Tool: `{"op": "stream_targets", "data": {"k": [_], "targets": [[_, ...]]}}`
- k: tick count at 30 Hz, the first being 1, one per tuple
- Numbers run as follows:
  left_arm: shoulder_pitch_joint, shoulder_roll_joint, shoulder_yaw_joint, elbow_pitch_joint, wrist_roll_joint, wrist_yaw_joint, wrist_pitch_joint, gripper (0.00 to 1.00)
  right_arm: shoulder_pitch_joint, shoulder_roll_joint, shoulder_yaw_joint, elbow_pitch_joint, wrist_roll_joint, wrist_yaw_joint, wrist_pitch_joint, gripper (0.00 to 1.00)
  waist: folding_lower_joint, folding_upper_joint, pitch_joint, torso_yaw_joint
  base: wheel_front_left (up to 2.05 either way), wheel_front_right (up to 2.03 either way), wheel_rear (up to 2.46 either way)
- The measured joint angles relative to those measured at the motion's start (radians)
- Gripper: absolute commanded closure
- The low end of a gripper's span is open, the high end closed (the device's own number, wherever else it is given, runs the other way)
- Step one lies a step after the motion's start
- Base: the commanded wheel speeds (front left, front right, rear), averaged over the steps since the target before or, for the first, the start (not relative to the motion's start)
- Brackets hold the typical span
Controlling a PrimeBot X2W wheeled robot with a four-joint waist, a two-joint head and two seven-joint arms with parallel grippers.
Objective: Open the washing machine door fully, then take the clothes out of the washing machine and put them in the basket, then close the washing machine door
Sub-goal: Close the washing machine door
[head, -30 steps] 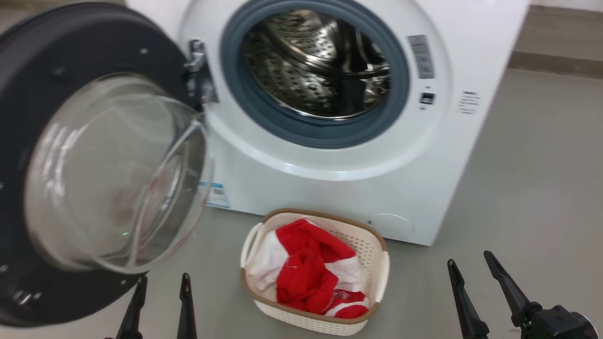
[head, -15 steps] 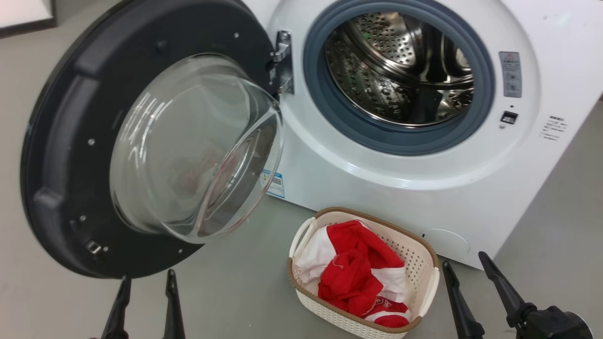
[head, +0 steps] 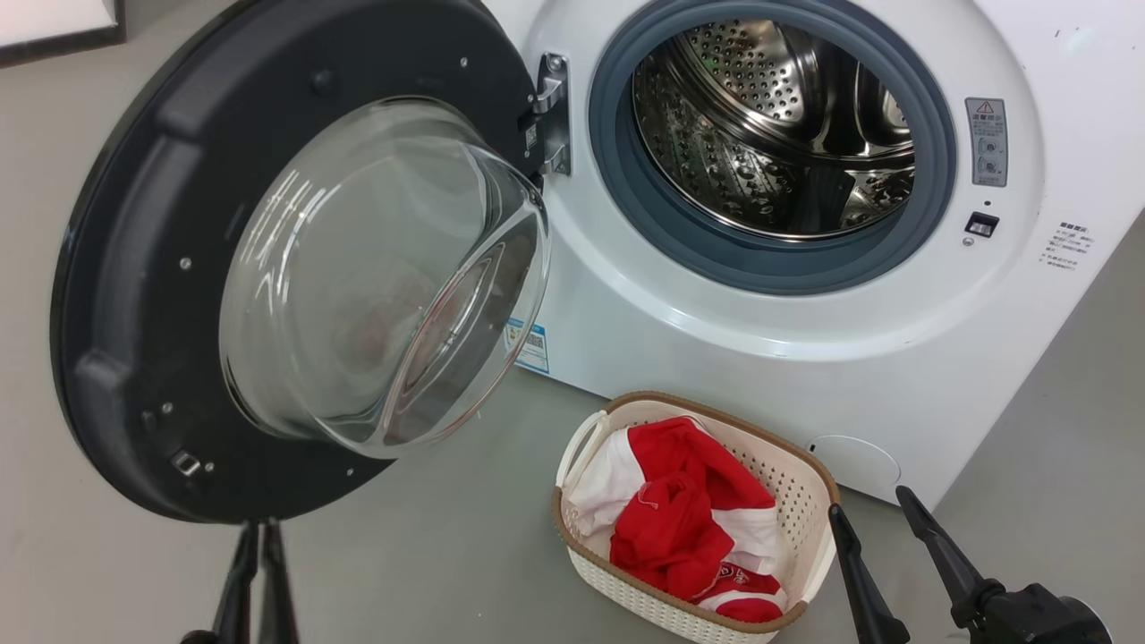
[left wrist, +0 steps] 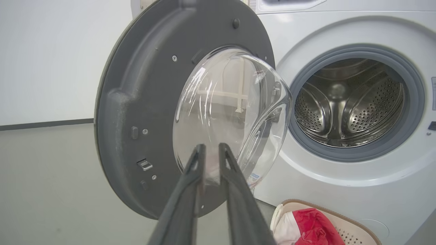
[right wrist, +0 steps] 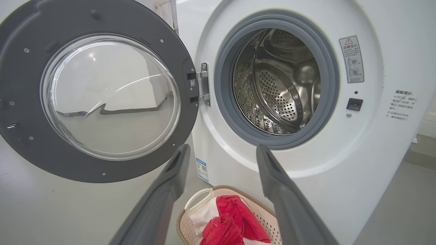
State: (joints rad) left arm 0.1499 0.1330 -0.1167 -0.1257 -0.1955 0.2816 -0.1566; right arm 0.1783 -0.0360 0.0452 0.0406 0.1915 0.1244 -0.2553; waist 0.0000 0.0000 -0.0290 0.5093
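Note:
The washing machine door [head: 134, 268], black-rimmed with a clear glass bowl, stands swung wide open to the left of the white washing machine [head: 716, 358]. Its steel drum [head: 778, 125] holds nothing I can see. The red and white clothes [head: 680, 519] lie in the cream basket [head: 716, 404] on the floor in front of the machine. My left gripper [head: 258, 532] hangs just below the door's lower rim, its fingers drawn almost together with nothing between them; in the left wrist view the left gripper [left wrist: 211, 149] points at the glass bowl. My right gripper [head: 868, 501] stands open beside the basket's right end.
Grey floor [head: 447, 555] spreads left of the basket and under the door. A white wall with a dark skirting strip [left wrist: 44, 124] runs behind the door. The machine's front carries a door latch socket [head: 981, 224] and a blue label [head: 534, 344].
My left gripper's fingers have come together from wide apart. The head camera has shifted, so the door and machine sit further right in its picture. The right gripper stays open.

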Motion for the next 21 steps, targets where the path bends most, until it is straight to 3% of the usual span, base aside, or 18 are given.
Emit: {"op": "stream_targets", "data": {"k": [8, 14, 21], "targets": [[-0.009, 0.002, 0.043, -0.071, -0.021, 0.001, -0.053, 1.0, 0.001, 0.0, -0.002, 0.002, 0.0, 0.0, 0.0, 0.0, 0.0, 0.0001, -0.012, -0.008, 0.0, 0.0, 0.0], [-0.083, 0.004, 0.118, -0.115, -0.096, -0.003, -0.076, 1.0, 0.002, 0.0, -0.002, 0.001, 0.0, 0.0, 0.0, 0.0, 0.0, 0.0, -0.019, -0.014, 0.0, 0.0, 0.0], [-0.24, 0.012, 0.219, -0.097, -0.228, -0.06, -0.089, 1.0, 0.003, 0.0, -0.001, 0.002, 0.0, 0.0, 0.0, 0.0, 0.0, 0.0, -0.026, -0.02, 0.0, 0.0, 0.0]]}}
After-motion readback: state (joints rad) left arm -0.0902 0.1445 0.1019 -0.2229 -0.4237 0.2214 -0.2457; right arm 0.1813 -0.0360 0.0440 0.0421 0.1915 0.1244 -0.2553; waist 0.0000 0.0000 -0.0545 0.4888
